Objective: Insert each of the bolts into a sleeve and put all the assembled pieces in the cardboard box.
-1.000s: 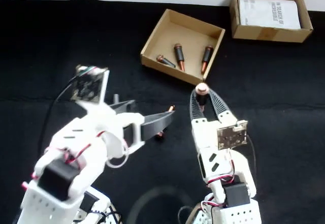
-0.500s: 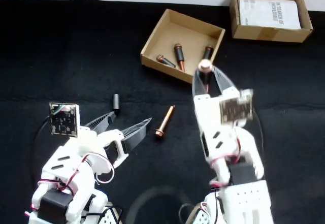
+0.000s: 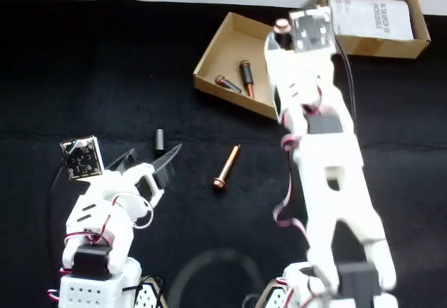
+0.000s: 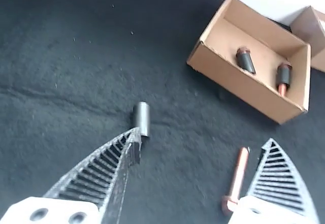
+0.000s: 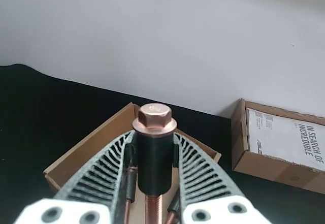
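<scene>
Over the far side of the cardboard box [image 3: 230, 93], my right hand [image 5: 154, 141] held one assembled piece [image 5: 154, 155] upright between its fingers. It was a black sleeve [image 5: 154, 170] with a copper bolt [image 5: 150, 209] through it, the bolt head [image 5: 154, 118] on top and the threaded end coming out below. Inside the box I could see two more assembled pieces [image 3: 246, 77], close to each other. My left hand [image 4: 203, 144] was low over the black tabletop [image 3: 84, 63], its fingers spread wide and holding nothing. One loose sleeve [image 4: 141, 118] lay just beside the tip of one finger; I could not tell if they touched. One loose bolt [image 4: 235, 181] lay on the tabletop near the other finger, apart from that sleeve. A second box [image 3: 363, 46] with a paper [image 3: 370, 16] inside stood near the first one.
</scene>
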